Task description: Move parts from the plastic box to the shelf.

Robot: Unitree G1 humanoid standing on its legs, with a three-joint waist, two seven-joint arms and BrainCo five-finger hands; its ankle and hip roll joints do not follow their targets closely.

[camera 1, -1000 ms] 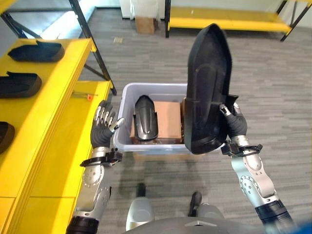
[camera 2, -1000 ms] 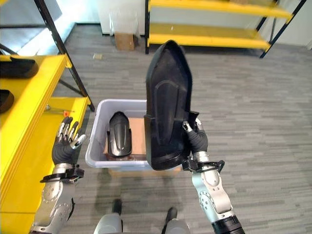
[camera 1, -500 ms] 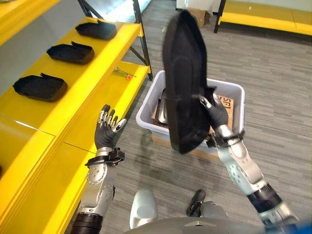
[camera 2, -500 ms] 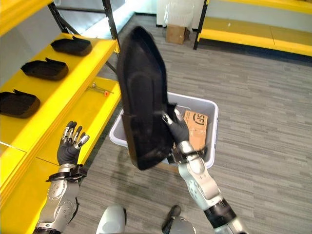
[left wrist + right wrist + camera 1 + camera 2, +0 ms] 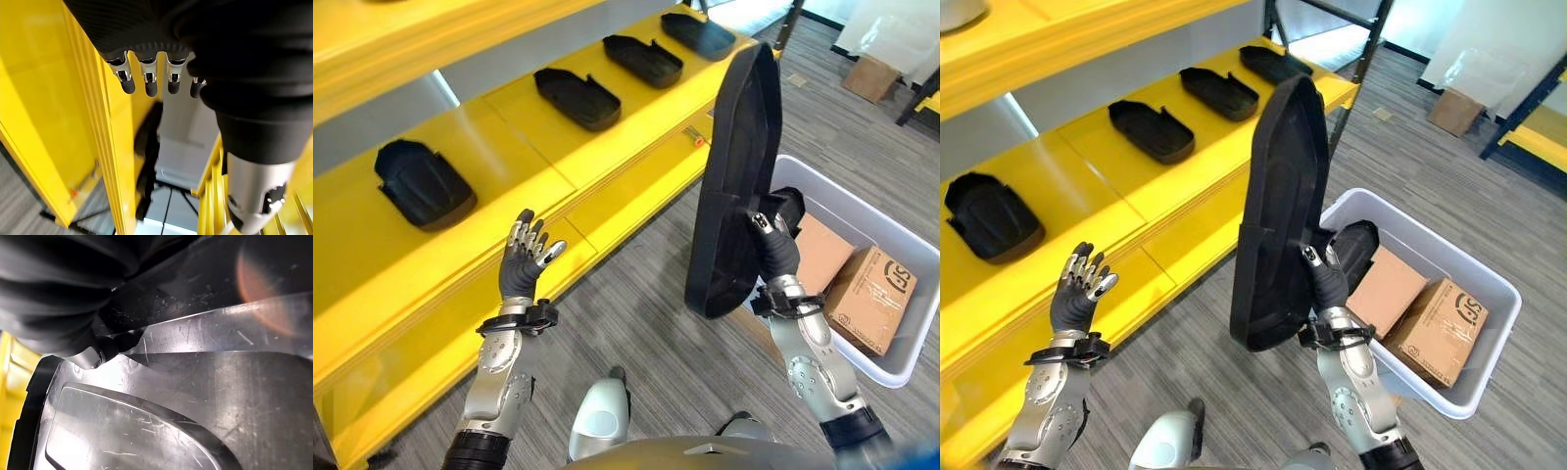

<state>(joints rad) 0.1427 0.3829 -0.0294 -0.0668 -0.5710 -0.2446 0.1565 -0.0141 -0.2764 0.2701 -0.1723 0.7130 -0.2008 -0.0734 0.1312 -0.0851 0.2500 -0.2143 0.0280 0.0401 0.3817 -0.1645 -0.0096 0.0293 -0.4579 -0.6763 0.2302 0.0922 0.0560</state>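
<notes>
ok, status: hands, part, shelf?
Right hand shut on the long black part, held upright above the floor. Left hand open, empty, raised beside the yellow shelf. Four black parts already lie on the shelf; bare gaps between them.

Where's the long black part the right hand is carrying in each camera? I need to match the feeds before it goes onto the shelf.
Left eye view: long black part upright right of centre, right hand gripping its lower edge.
Right eye view: part at centre.
Left wrist view: none of the carried part; open left hand faces the yellow shelf.
Right wrist view: its scratched glossy surface close up.
Shared landmark: grey plastic box, just right of the part in both eye views.
</notes>
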